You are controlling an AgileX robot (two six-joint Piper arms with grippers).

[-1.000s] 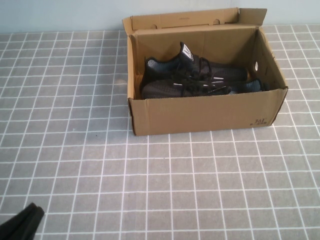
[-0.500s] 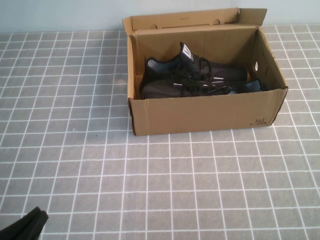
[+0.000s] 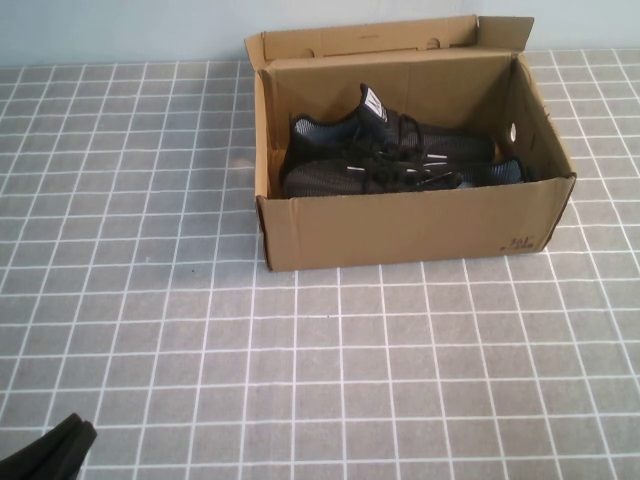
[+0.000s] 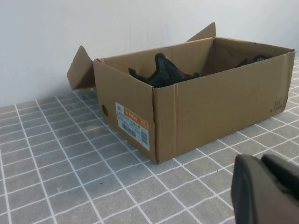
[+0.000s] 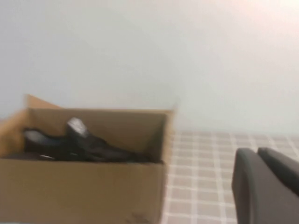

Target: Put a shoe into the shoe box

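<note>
Two black shoes lie side by side inside the shoe box (image 3: pixel 410 225), the shoe (image 3: pixel 365 175) nearer the front wall, the other shoe (image 3: pixel 400 135) behind it. The box stands open at the worktop's (image 3: pixel 150 300) far edge. The left pincer (image 3: pixel 50 452) sits at the near left corner; the right pincer (image 5: pixel 268 189) shows only in its wrist view. Both are closed.

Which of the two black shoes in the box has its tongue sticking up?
The back shoe, nearer the box's far wall: its white-labelled tongue stands up. The front shoe lies lower. The left gripper is parked near the table corner; the right gripper is off to the box's side.
</note>
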